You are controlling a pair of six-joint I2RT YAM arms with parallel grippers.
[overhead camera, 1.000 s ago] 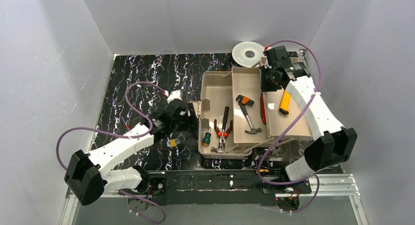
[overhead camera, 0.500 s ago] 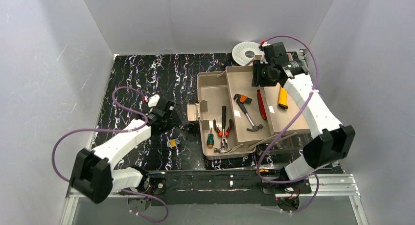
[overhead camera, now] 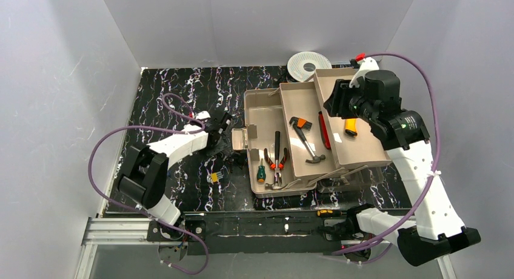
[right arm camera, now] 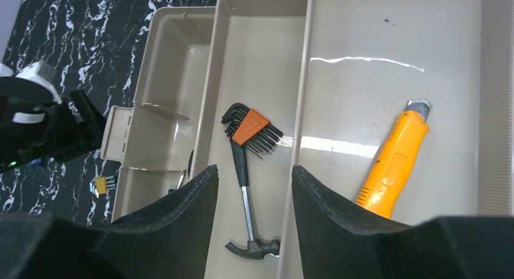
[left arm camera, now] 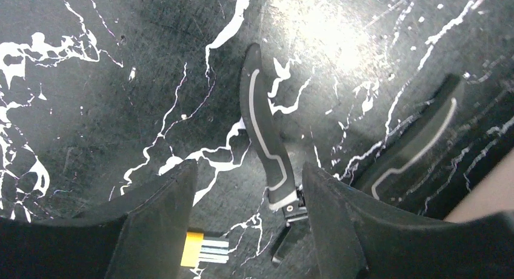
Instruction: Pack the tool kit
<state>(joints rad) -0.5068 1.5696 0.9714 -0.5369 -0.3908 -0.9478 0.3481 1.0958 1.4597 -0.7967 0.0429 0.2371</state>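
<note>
Black, white-veined tabletop point(overhead camera: 182, 97) under glossy beige toolbox point(overhead camera: 262, 93), trays fanned open right of centre. Holds steel-headed hammer point(overhead camera: 306, 147), red pliers point(overhead camera: 279, 161), green screwdriver point(overhead camera: 260, 170), chunky orange knife point(right arm camera: 394, 164). Over curved black grey-striped handles point(left arm camera: 263, 133) lying flat on the marble pattern, left gripper point(left arm camera: 245, 188) gaping, empty. Above the trays, right gripper point(right arm camera: 254, 176) likewise parted, empty.

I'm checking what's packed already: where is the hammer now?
In the top view the hammer lies in the middle tray, right of centre, its handle end at the hex keys.
</note>
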